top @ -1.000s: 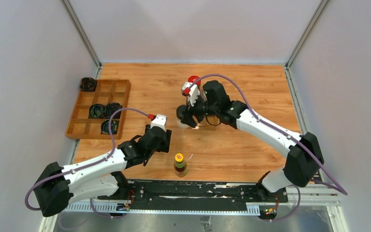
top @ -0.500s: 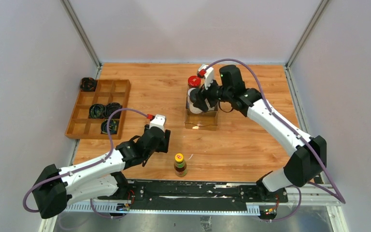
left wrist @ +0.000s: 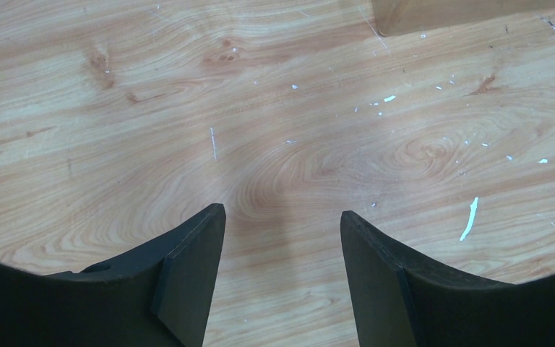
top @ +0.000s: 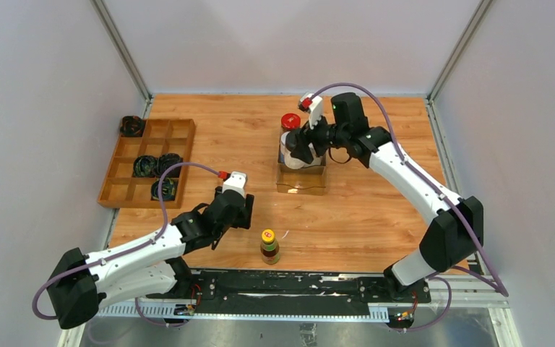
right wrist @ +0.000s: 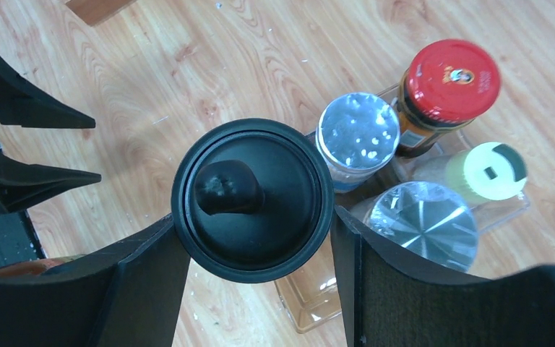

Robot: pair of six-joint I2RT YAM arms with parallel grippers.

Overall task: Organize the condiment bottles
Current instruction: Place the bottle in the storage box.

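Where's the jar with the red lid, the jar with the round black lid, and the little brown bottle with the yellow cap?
Red-lidded dark jar (right wrist: 452,71): right wrist view, lid top.
Black-lidded jar (right wrist: 254,202): right wrist view, lid top.
Yellow-capped brown bottle (top: 268,236): top external view, yellow cap.
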